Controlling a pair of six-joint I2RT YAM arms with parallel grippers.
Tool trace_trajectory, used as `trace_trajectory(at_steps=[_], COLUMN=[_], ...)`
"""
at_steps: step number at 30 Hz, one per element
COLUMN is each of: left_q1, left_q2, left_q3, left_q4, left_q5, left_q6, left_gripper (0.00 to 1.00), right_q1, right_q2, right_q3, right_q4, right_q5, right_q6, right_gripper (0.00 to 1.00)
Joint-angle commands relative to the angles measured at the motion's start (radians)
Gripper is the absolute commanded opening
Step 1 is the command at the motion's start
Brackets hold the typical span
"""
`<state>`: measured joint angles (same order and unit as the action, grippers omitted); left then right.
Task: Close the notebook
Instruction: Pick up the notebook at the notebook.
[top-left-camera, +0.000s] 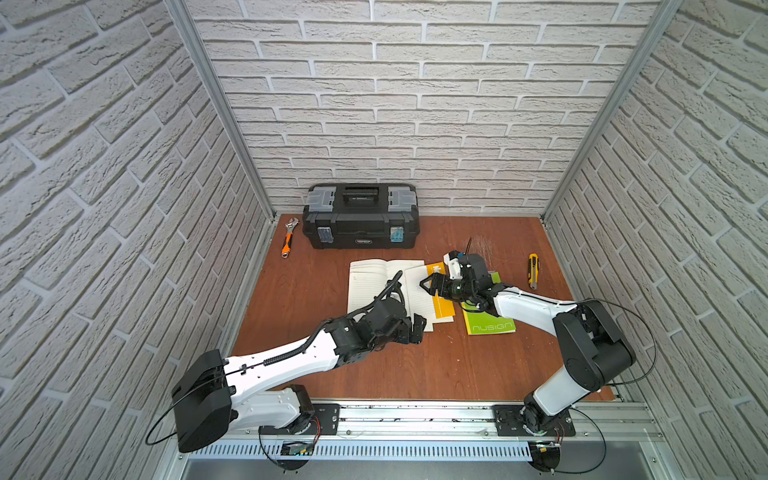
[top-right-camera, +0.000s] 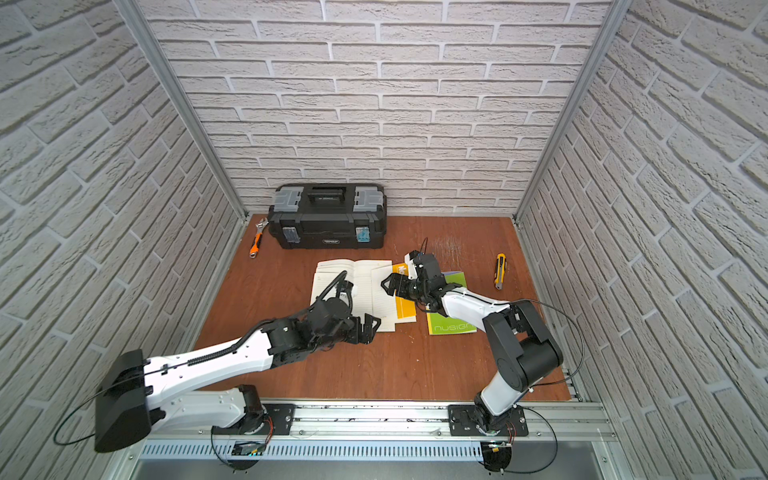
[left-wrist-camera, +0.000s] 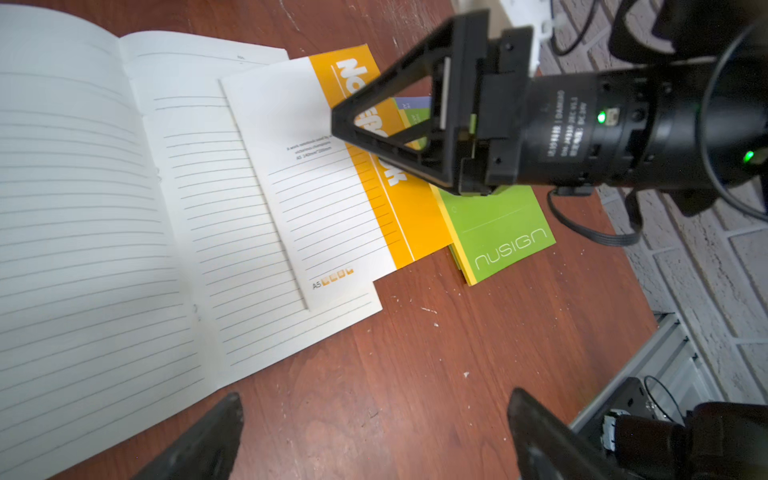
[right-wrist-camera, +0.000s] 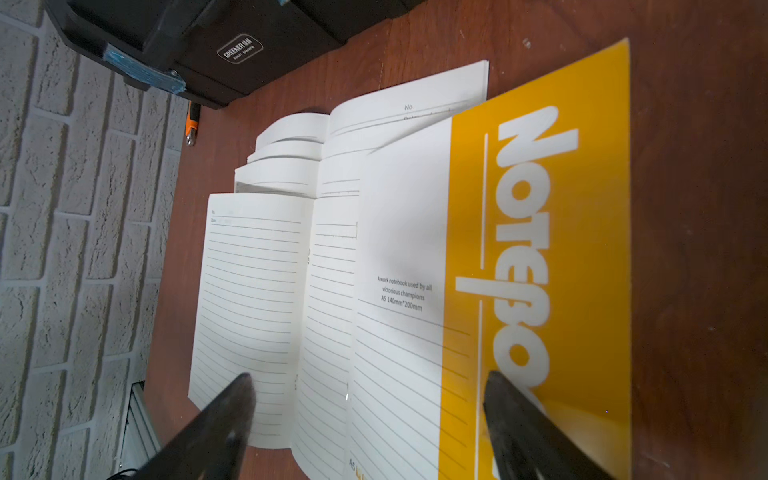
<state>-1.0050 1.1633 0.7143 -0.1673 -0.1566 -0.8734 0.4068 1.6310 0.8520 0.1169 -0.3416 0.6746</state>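
Notebook (top-left-camera: 368, 282): open, lined pages up, mid-table (top-left-camera: 374, 365); its white-and-yellow cover (top-left-camera: 444, 308) is just left of a green Nusign pad (top-left-camera: 492, 326). Right gripper (top-left-camera: 428, 286): fingers spread, low over the cover, contact unclear. Left gripper (top-left-camera: 417, 328): fingers spread wide at the notebook's near edge, gripping nothing. Black toolbox (top-left-camera: 360, 216), adjustable wrench (top-left-camera: 288, 237) and utility knife (top-left-camera: 533, 271) lie apart.

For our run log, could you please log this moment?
orange-covered lined paper notebook: open | left gripper: open | right gripper: open, over it
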Motion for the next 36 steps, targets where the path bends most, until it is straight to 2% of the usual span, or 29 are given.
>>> trace_trajectory(at_steps=[1,4,7,11,16,18,22,25,30,36], left_q1=[0.078,0.164,0.202,0.216,0.225,0.225,0.224,0.227,0.227,0.233], left_q2=[-0.007,0.043,0.113,0.196,0.316,0.361,0.419,0.446,0.484,0.512], left_q3=[-0.078,-0.123,-0.099,-0.031,0.045,0.075,0.096,0.114,0.157,0.159], left_q4=[0.13,0.275,0.325,0.336,0.359,0.345,0.355,0.361,0.332,0.324], left_q5=[0.118,0.253,0.3,0.288,0.308,0.307,0.288,0.287,0.283,0.25], left_q6=[-0.032,-0.076,-0.092,-0.09,-0.128,-0.141,-0.17,-0.172,-0.157,-0.16], left_gripper=[0.98,0.98,0.98,0.98,0.85,0.76,0.59,0.55,0.5,0.5], right_q1=[0.006,0.006,0.006,0.004,0.003,0.001,-0.001,-0.004,-0.008,-0.011], right_q2=[0.003,0.006,0.007,0.027,0.053,0.056,0.068,0.076,0.089,0.081], right_q3=[-0.016,-0.025,-0.036,-0.05,-0.083,-0.095,-0.109,-0.126,-0.14,-0.142], right_q4=[0.055,0.053,0.054,0.064,0.107,0.119,0.129,0.155,0.18,0.162], right_q5=[0.001,-0.001,-0.003,-0.001,-0.008,-0.008,-0.015,-0.019,-0.028,-0.028], right_q6=[-0.007,-0.01,-0.009,-0.007,0.007,0.011,0.011,0.022,0.031,0.025], right_gripper=[0.86,0.86,0.84,0.8,0.75,0.68,0.61,0.6,0.48,0.47])
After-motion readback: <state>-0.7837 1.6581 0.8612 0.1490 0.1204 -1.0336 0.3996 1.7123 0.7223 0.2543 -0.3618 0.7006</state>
